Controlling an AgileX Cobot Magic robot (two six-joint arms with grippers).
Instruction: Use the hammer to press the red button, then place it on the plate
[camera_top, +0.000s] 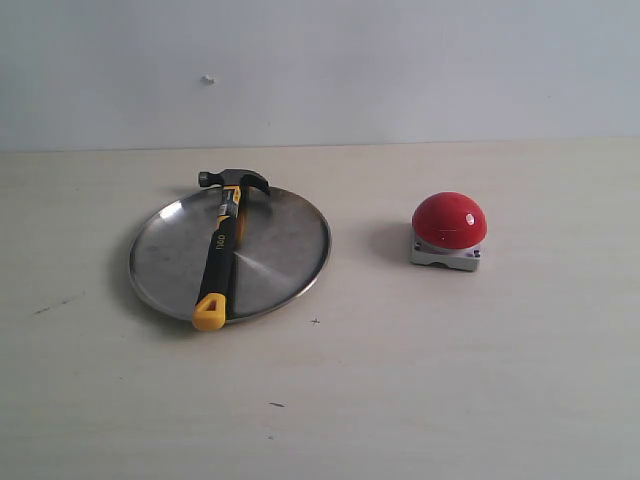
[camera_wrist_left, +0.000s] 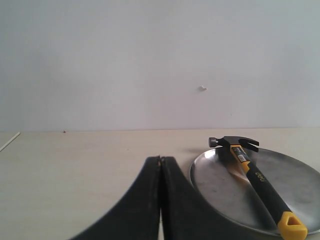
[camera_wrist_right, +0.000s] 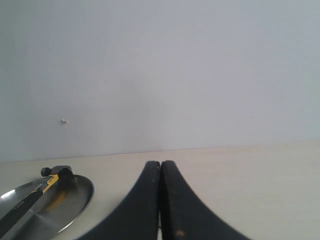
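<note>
Hammer on the plate, both tools empty

My left tool (camera_wrist_left: 161, 162) has its two dark fingers pressed together on nothing, and it hangs short of the plate's left rim. The plate (camera_top: 165, 255) sits left of the middle of the desk (camera_top: 400, 380), nearer the far edge than the near one. It is dull, scratched silver with a raised rim. The hammer (camera_top: 222, 250) lies across it. Its dark steel claw head rests at the rim toward the far edge. Its black handle with yellow accents runs toward the near edge, and the yellow looped end sits on the near rim.

Right of the middle, apart from the plate, the red button (camera_top: 449, 220) stands untouched, a glossy dome on its grey square base. My right tool (camera_wrist_right: 160, 165) is also pressed together and empty.

The placing looks done, I judge, but nothing shows whether the button has been pressed. If it has not, the pick-up, the press and the return to the plate are all left.
</note>
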